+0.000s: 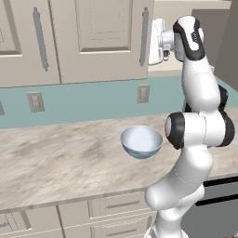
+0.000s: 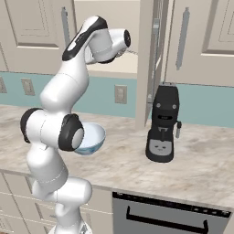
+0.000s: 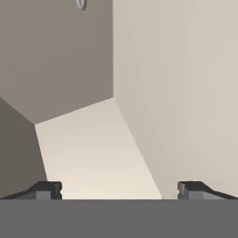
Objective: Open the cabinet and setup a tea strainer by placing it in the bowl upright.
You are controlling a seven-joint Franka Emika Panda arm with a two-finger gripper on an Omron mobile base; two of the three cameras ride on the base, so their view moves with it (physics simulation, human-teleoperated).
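Note:
The cabinet's right door stands swung open, edge-on in the right base view, and its left door is shut. My gripper is open and empty, reaching into the cabinet over its pale shelf; the hand sits just past the left door's edge. A small grey loop pokes in at the top edge of the hand view, and I cannot tell whether it belongs to the tea strainer. The bowl, white inside and pale blue outside, stands upright on the counter below, partly behind my elbow.
A black coffee machine stands on the marble counter right of the open door. Wall sockets sit on the teal backsplash. Drawers and a dark appliance front lie under the counter edge.

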